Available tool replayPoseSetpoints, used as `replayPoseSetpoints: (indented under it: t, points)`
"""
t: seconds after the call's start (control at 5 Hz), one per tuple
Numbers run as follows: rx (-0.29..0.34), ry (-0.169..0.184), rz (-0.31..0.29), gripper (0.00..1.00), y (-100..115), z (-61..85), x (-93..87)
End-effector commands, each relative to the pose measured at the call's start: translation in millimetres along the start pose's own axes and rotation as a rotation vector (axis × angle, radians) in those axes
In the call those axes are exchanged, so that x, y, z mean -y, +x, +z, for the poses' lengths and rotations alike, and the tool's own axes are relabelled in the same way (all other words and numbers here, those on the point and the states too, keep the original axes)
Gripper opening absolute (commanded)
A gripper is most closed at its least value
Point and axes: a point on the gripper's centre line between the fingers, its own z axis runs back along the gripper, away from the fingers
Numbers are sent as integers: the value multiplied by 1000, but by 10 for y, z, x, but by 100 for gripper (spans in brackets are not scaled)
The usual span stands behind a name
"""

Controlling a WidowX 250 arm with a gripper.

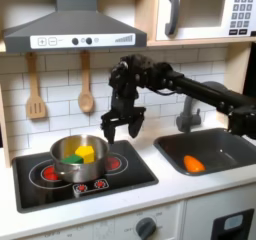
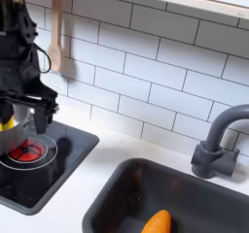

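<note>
Nearest the lens in the second exterior view, a carrot [image 2: 156,222] lies in the dark sink [image 2: 112,203], with the faucet [image 2: 219,145] behind it toward the second exterior view's right. Over on the stove [image 1: 135,174], a silver pot [image 1: 62,156] sits on the first exterior view's left burner and holds a yellow block [image 1: 88,154] and a green piece [image 1: 73,159]. Just above the pot's right rim hangs the gripper [image 1: 122,130], its jaws apart and holding nothing. Two wooden utensils [image 1: 86,96] hang on the tiled wall behind.
</note>
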Motion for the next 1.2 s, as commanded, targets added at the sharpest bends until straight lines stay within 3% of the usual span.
replayPoseSetpoints:
  t: [0.0,0.2,0.6,0.8,1.0]
  points:
    - [11,32,1,100,110,-9,-117]
    - [6,54,-12,100,109,-95,-161]
    - [2,80,7,100,141,-246,-430]
    - [-3,83,28,100,114,-171,-576]
    - [-15,83,41,100,163,-255,-614]
